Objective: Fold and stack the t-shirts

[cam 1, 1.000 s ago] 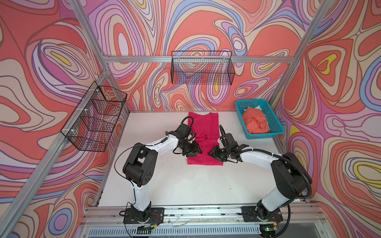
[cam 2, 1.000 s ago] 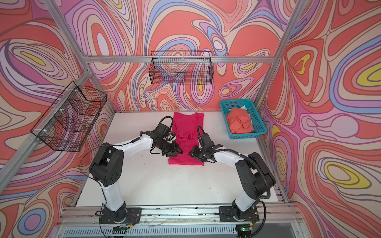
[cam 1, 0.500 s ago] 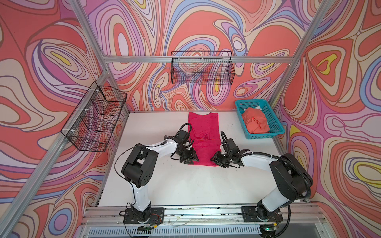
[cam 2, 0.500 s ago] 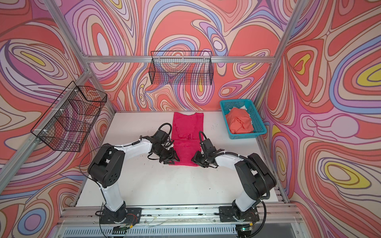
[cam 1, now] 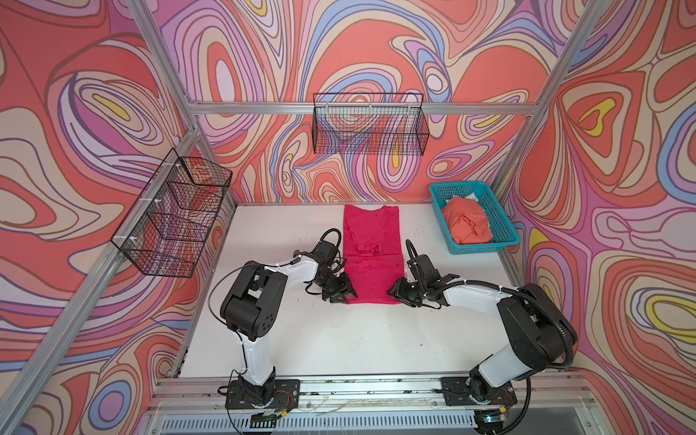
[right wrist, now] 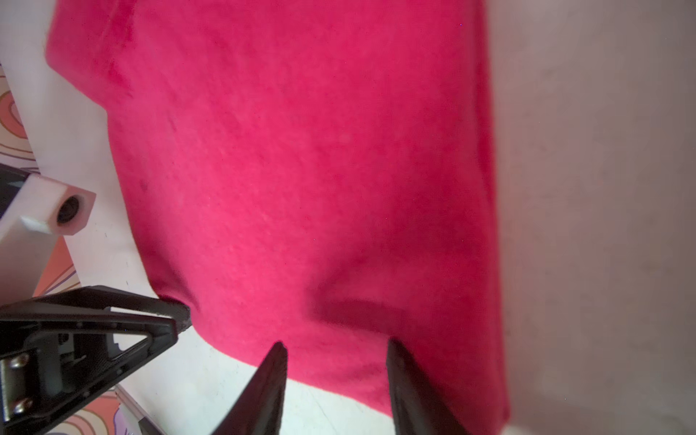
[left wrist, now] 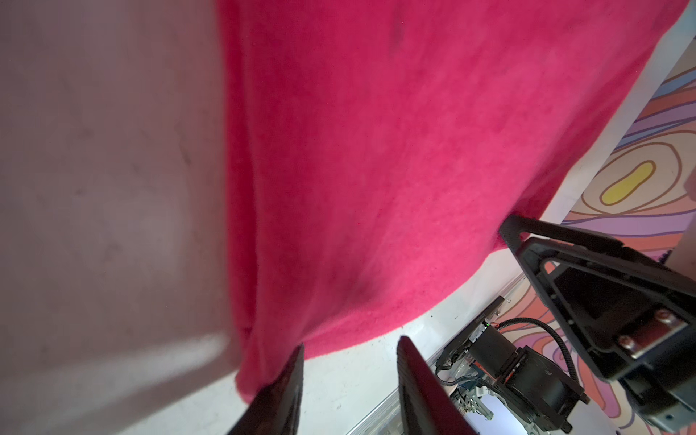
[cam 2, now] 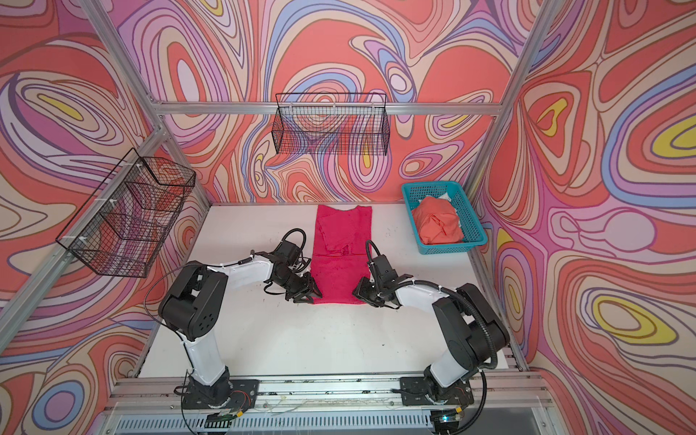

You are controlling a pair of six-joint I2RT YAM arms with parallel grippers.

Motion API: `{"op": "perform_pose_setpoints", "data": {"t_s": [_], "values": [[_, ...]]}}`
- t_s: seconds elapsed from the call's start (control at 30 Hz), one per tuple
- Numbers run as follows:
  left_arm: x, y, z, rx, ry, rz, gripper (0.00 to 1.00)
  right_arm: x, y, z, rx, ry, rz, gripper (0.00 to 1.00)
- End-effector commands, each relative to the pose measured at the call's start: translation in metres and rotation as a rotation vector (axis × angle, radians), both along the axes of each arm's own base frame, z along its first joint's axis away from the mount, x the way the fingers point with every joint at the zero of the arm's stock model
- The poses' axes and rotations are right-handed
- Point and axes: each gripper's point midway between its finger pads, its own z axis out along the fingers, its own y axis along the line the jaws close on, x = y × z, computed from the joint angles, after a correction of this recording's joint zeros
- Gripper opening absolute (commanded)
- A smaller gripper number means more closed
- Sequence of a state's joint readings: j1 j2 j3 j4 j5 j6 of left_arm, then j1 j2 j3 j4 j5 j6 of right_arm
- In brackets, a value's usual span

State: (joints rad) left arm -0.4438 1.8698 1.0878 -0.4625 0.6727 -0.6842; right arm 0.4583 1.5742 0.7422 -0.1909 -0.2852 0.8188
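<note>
Magenta shirt: lies flat mid-counter as a narrow strip running from 12 to 6 o'clock, sides turned in, with a crosswise step halfway down.
Left gripper: at the strip's 7 o'clock corner. In the left wrist view its jaws stand apart over the near hem, with bare counter showing between them, so it grips nothing.
Right gripper: at the 5 o'clock corner. In the right wrist view its jaws are also apart and straddle the hem, and the cloth lies slack between them.
Why there: the two near corners are the natural handles, and taking both together should keep the hem straight for a lengthwise fold toward 12 o'clock.
Orange shirt: bunched and unfolded in the teal basket at 2 o'clock, apparently waiting its turn.
Progress: probably midway through the first shirt, with no stack begun.
Risk: uneven grips would skew the fold.
</note>
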Motion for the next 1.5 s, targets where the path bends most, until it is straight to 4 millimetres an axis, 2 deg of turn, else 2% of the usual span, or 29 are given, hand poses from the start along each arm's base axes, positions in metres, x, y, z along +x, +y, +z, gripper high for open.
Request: {"op": "perform_pose_setpoints", "data": {"t_s": [0.0, 0.2, 0.5, 0.67, 0.8, 0.87, 1.03, 1.1, 1.17, 1.3, 1.47], "values": [[-0.022, 0.031, -0.044, 0.157, 0.087, 0.012, 0.43, -0.018, -0.034, -0.019, -0.115, 0.069, -0.034, 0.47], [-0.025, 0.031, -0.047, 0.153, 0.103, -0.004, 0.43, -0.022, -0.037, -0.026, -0.124, 0.093, -0.005, 0.48], [-0.028, 0.028, -0.045, 0.137, 0.110, -0.024, 0.42, -0.017, -0.055, -0.018, -0.221, 0.079, 0.006, 0.48], [-0.031, 0.026, -0.040, 0.131, 0.106, -0.037, 0.43, -0.013, -0.055, -0.013, -0.224, 0.064, 0.008, 0.48], [-0.022, 0.014, -0.021, 0.069, 0.068, -0.026, 0.52, -0.006, -0.053, 0.002, -0.217, 0.024, 0.007, 0.48], [-0.014, 0.004, -0.004, 0.030, 0.034, -0.028, 0.58, -0.005, -0.052, 0.008, -0.213, 0.016, 0.011, 0.48], [0.002, -0.009, 0.041, -0.038, -0.067, -0.030, 0.64, -0.014, -0.048, 0.002, -0.168, 0.034, 0.009, 0.49], [0.002, -0.005, 0.049, -0.025, -0.094, -0.029, 0.64, -0.016, -0.046, 0.000, -0.144, 0.029, 0.004, 0.48], [-0.001, 0.002, 0.047, 0.006, -0.106, -0.025, 0.64, -0.017, -0.044, -0.002, -0.132, 0.030, 0.006, 0.48], [-0.012, 0.021, 0.029, 0.089, -0.108, -0.015, 0.62, -0.022, -0.045, -0.009, -0.134, 0.044, 0.015, 0.48], [-0.013, 0.044, 0.013, 0.193, -0.185, 0.027, 0.55, -0.028, -0.043, -0.015, -0.112, 0.055, 0.011, 0.48]]}}
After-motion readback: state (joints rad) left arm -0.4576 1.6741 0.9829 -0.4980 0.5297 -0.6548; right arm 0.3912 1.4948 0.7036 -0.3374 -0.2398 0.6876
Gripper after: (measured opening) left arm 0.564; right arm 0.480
